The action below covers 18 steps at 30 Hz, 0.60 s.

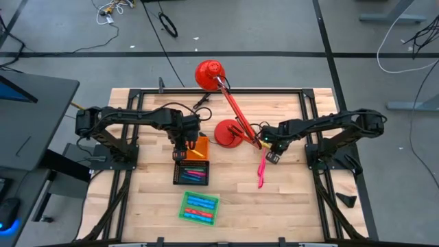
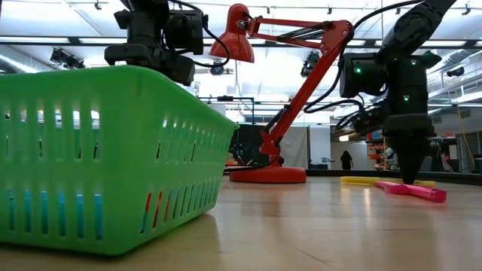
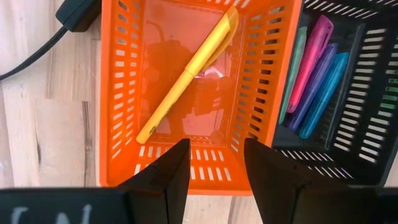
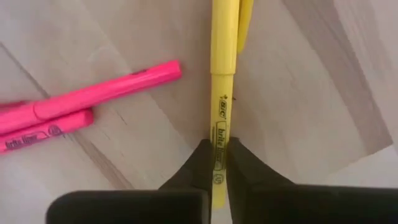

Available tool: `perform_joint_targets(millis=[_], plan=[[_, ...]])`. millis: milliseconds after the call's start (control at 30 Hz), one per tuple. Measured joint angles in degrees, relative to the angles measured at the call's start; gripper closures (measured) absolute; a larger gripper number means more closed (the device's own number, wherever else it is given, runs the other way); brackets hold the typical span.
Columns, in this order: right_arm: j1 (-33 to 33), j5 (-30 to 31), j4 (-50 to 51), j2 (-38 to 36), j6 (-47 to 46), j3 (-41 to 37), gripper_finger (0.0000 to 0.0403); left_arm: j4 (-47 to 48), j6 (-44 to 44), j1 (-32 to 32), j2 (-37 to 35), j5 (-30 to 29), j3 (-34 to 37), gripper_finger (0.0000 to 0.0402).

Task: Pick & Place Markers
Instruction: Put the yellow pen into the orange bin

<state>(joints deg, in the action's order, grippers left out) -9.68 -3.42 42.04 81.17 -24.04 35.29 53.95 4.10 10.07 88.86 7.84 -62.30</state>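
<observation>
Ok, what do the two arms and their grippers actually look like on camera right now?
Both arms are dark, jointed, with black cables looped along them. The left gripper has two plain, flat black fingers; white lettering shows on the body behind them. The right gripper has matching black fingers tapering to narrow tips. In the low view, the right arm's wrist carries a boxy black unit with small green lights.

A yellow marker (image 4: 222,93) is pinched between the fingers of the right gripper (image 4: 217,163), low over the surface, with two pink markers (image 4: 87,99) lying at its nine o'clock. Another yellow marker (image 3: 186,74) lies diagonally in the orange tray (image 3: 118,99); pink, purple, blue and green ones (image 3: 314,74) are laid in the black tray (image 3: 367,93).
</observation>
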Motion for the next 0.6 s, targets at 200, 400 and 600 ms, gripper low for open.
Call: perform_joint_targets(millis=[200,400,600], plan=[[0.0,-1.2,8.7,-5.6,-2.5,3.8,0.0393,-0.1,1.1,0.0,0.0,0.0,0.0,0.0243],[0.1,0.2,21.7,-7.7,-2.5,10.7,0.0394,-0.1,1.5,0.0,0.0,0.0,0.0,0.0243],[-1.0,1.7,32.2,-7.7,-5.4,18.0,0.0394,-0.1,1.1,0.0,0.0,0.0,0.0,0.0243]])
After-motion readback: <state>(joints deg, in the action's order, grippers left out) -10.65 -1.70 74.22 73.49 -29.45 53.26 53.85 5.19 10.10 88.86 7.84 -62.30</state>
